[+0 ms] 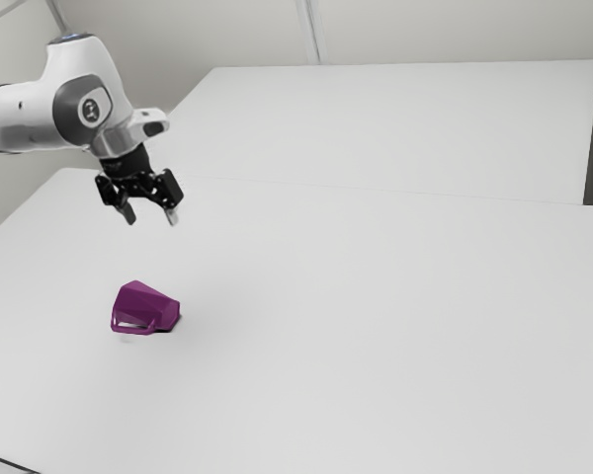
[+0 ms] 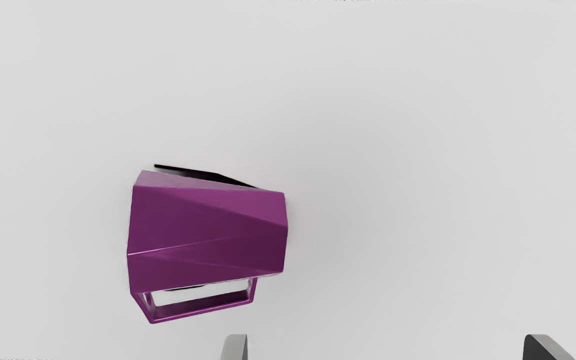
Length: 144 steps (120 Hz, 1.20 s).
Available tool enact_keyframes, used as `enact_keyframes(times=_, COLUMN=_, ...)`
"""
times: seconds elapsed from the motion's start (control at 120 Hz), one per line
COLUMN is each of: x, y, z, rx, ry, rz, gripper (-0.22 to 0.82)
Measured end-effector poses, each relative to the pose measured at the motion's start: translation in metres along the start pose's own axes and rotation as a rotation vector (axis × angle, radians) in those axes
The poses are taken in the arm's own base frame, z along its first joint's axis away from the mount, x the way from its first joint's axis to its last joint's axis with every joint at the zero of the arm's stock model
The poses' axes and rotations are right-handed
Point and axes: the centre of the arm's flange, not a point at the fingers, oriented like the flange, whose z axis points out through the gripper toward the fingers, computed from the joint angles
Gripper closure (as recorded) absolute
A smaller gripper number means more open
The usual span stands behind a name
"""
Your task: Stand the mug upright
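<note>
A purple faceted mug [image 1: 143, 308] lies on its side on the white table, toward the exterior view's left, its handle on the side facing that camera. Its wide end points to the exterior view's left and its narrower end to the right. My gripper [image 1: 151, 217] hangs well above the table, apart from the mug, with its fingers spread. In the wrist view, the mug [image 2: 208, 230] shows its side wall and handle loop, and the gripper [image 2: 385, 347] is open with nothing between its fingertips.
The white table [image 1: 376, 326] stretches out around the mug. Behind it is another white surface [image 1: 405, 128], with pale walls beyond. A dark thin line crosses the exterior view's lower left corner.
</note>
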Motion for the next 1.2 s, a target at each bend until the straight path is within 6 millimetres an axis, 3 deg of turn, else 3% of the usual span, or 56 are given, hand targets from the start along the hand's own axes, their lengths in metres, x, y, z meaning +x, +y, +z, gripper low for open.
enact_keyframes(times=0.175, x=-0.005, y=-0.051, z=0.022, rx=-0.007, ry=0.012, rz=-0.056, gripper=0.00)
enact_keyframes(times=0.4, x=-0.004, y=-0.089, z=0.052, rx=-0.032, ry=0.023, rz=-0.042, gripper=0.00)
enact_keyframes(times=0.5, x=-0.001, y=-0.099, z=0.064, rx=-0.060, ry=0.031, rz=-0.016, gripper=0.00)
enact_keyframes(times=0.683, x=0.006, y=-0.096, z=0.091, rx=-0.138, ry=0.032, rz=0.080, gripper=0.00)
enact_keyframes(times=1.075, x=-0.011, y=-0.149, z=0.128, rx=-0.251, ry=0.026, rz=0.134, gripper=0.00)
enact_keyframes(times=1.2, x=-0.006, y=-0.166, z=0.134, rx=-0.294, ry=0.031, rz=0.155, gripper=0.00)
